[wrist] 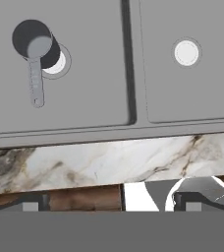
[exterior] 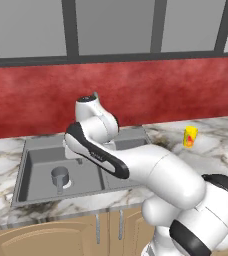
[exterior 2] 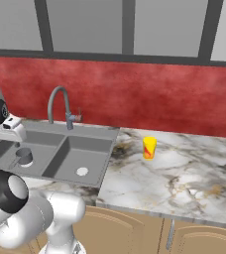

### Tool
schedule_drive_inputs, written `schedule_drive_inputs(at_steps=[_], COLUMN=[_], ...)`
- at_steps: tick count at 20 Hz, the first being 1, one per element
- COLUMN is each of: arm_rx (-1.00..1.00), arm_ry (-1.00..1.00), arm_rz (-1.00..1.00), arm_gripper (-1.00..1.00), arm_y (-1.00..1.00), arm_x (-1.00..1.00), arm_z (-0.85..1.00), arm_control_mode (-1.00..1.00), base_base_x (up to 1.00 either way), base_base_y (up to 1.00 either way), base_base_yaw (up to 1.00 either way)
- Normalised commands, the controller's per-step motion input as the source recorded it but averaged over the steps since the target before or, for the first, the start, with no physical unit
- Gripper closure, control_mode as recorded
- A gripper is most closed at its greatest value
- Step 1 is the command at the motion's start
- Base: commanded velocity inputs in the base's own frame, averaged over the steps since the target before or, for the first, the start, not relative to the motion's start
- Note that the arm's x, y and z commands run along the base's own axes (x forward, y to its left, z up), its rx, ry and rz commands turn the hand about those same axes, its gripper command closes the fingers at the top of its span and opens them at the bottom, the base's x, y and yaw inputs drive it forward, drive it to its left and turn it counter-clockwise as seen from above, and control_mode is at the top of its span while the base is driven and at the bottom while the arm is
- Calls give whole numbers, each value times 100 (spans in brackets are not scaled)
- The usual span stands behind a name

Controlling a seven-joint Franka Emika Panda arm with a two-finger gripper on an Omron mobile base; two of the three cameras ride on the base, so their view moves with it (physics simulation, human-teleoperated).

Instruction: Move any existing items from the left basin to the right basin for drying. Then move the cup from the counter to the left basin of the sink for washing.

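The grey metal pot [wrist: 33, 42] stands upright in the left basin [wrist: 89, 74], partly over the white drain, its thin handle [wrist: 36, 83] pointing toward the front rim. It also shows as the pot [exterior: 60, 176] and the pot [exterior 2: 24, 156]. The right basin [wrist: 192, 93] holds nothing but its drain [wrist: 186, 52]. The yellow cup [exterior: 190, 136], cup [exterior 2: 149, 147], stands on the marble counter [exterior 2: 184, 168] right of the sink. My gripper [wrist: 109, 203] hovers open and unladen above the sink's front rim, well above the pot.
The grey arched faucet [exterior 2: 60, 101] rises behind the sink's divider [wrist: 132, 64]. A red backsplash and windows run along the back. Tan cabinets [exterior 2: 120, 230] sit under the counter's front edge. My own arm covers most of the right basin in the left base view.
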Motion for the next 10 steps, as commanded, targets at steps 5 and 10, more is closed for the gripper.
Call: schedule_drive_inputs(at_steps=[5,10], arm_rx=[0,0], arm_ry=[1,5], arm_rz=[-3,-3], arm_gripper=[-100,-100], arm_y=[18,21], arm_x=[16,36], arm_z=[-28,-24], arm_control_mode=[-100,-100], base_base_x=[0,0], base_base_y=[0,0], base_base_yaw=[0,0])
